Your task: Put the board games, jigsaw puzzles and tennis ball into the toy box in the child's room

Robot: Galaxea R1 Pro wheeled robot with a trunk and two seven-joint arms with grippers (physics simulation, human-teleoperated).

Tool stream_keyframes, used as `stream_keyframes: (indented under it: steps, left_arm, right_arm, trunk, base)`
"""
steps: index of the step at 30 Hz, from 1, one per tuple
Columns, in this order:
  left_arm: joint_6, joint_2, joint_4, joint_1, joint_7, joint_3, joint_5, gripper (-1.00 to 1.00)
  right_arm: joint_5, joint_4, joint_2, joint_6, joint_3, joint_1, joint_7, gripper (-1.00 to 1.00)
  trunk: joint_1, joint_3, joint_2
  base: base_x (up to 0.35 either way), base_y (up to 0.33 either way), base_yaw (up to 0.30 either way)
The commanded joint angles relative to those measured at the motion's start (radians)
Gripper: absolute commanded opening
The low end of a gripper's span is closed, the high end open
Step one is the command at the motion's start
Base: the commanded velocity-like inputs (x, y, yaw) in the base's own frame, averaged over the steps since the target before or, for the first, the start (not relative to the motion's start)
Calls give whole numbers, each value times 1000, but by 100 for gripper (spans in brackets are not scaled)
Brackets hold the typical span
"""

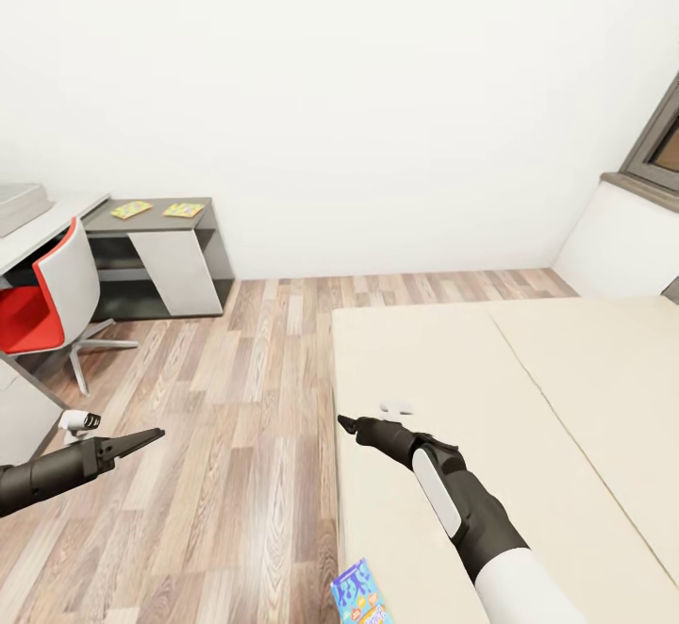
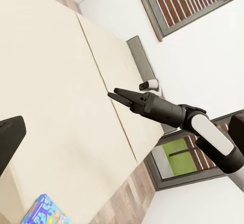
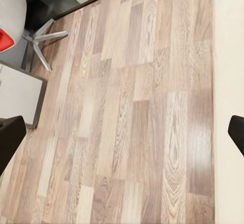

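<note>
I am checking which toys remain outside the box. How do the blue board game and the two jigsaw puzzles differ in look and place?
The blue board game lies on the bed, close to the robot; the jigsaw puzzles lie on the dark top of the table, far off by the wall. The game cover is mainly blue; the puzzles are mostly yellow with other colours. The game is one item; the puzzles are two, side by side. All lie flat.

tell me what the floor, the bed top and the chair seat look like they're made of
The floor looks like slightly glossy wood plank or laminate: staggered boards with visible grain. The bed top looks like plain cream fabric or foam, smooth and unpatterned, with a seam running along it; which one is unclear. The chair seems to have a red padded seat in a light grey hard shell, probably plastic, on a metal-looking star base.
</note>
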Motion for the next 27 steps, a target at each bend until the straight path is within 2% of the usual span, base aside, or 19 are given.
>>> stream_keyframes:
  steps: [1, 27]
  left_arm:
    - [11, 0, 0, -1, -4, 0, -1, 100]
    - [10, -1, 0, -1, -4, -1, -1, 100]
  right_arm:
    - [-4, -1, 0, 5, -1, -1, 0, 100]
    - [-3, -1, 0, 6, -2, -1, 0, 100]
  trunk:
    - [1, 0, -2]
    - [1, 43, -2]
  base:
    - [0, 0, 0]
    - [0, 0, 0]
